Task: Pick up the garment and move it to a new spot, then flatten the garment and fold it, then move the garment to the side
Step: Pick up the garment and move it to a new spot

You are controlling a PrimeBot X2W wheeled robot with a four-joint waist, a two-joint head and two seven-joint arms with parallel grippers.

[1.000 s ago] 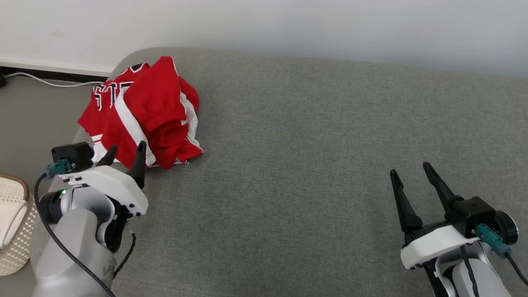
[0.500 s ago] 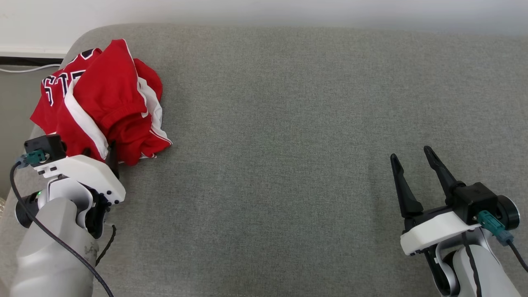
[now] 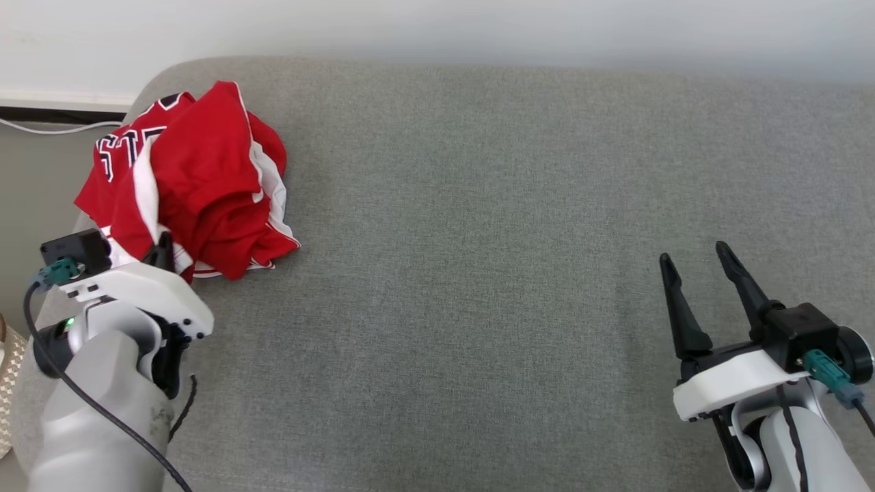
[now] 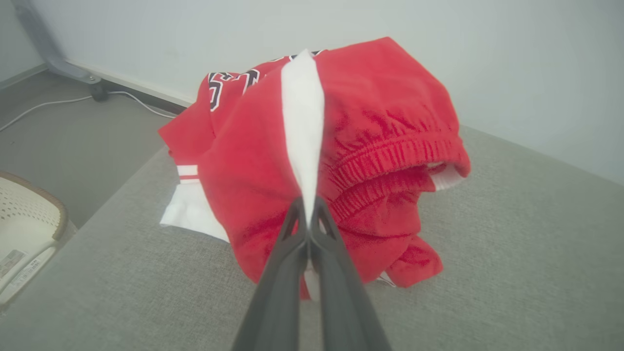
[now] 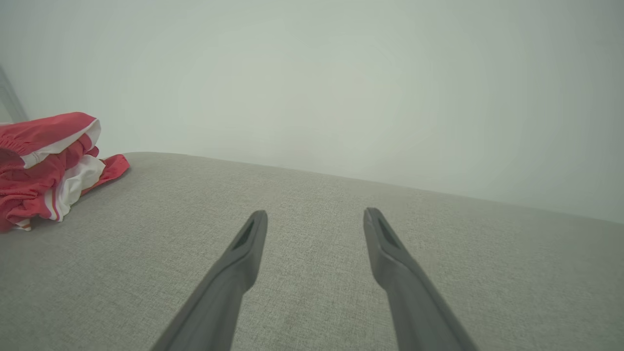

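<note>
Left fingers (image 4: 317, 229) closed since earlier, clamped on garment (image 3: 205, 171); right fingers (image 3: 678, 301) apart; basket (image 4: 53, 209) beside couch (image 3: 478, 273).

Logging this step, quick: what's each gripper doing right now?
Left gripper: shut on the garment.
Right gripper: open, holding nothing.

Head view looks down over the grey couch (image 3: 478, 287). Left wrist view sits close against red shorts (image 4: 385, 112), facing wall (image 4: 512, 58). Right wrist view low, farther off. All three share the shorts.
</note>
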